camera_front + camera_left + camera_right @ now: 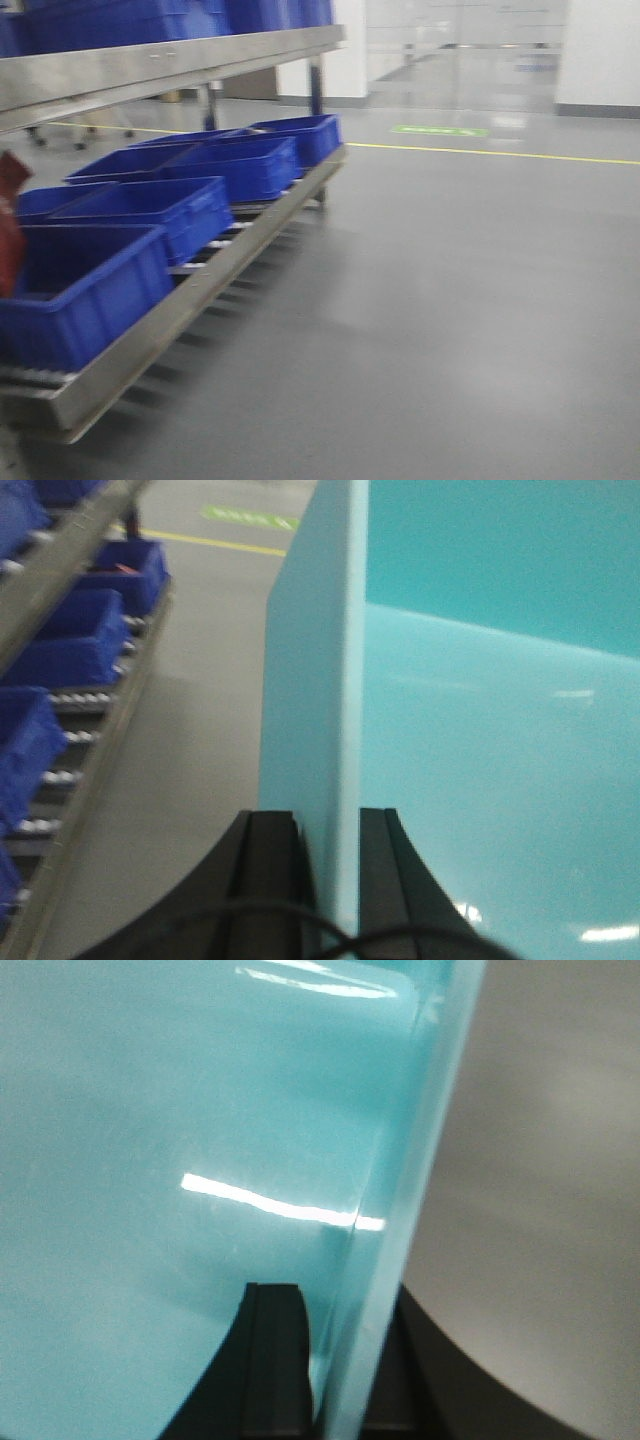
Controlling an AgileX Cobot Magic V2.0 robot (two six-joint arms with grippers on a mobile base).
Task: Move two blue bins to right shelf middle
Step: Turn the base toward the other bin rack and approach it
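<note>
The left claw [328, 825] is closed down on the side wall of the bin [480, 730]; one black finger [265, 880] lies against the outside of the wall and the other against the inside, with only the wall between them. The right claw [345, 1325] grips the opposite wall in the same way, its inner finger [275, 1360] pressed to the glossy pale-blue inside, the outer one partly hidden behind the rim. The bin sits between the two claws and fills most of both wrist views; whether a second bin is nested with it cannot be told. In the left wrist view a strip of grey floor [190, 730] lies just outside the bin's wall; beyond it stands the shelf [200, 290]. Dark blue crates [150, 215] sit in rows on the shelf's lower roller level, and more sit on the upper level [170, 65]. Out on the floor run a yellow line [500, 153] and a green marking [440, 131]; the front view is blurred.
</note>
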